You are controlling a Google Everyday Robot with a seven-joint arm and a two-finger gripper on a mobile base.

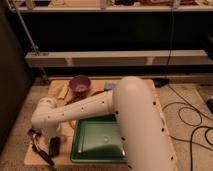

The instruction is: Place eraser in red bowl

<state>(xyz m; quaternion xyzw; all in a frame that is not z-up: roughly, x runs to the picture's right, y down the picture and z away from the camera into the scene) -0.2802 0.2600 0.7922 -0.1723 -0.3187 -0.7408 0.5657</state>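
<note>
- Gripper hangs under the wrist of the white robot arm at the lower left of the frame, low over the tan tabletop; I cannot tell whether it grasps anything.
- Flat black rectangular eraser lies on the tabletop under the gripper, beside the left edge of the green rectangular tray.
- Round purple bowl sits at upper centre, with a blue rectangular sponge to its right.

Claw hangs over eraser beside green tray.
</note>
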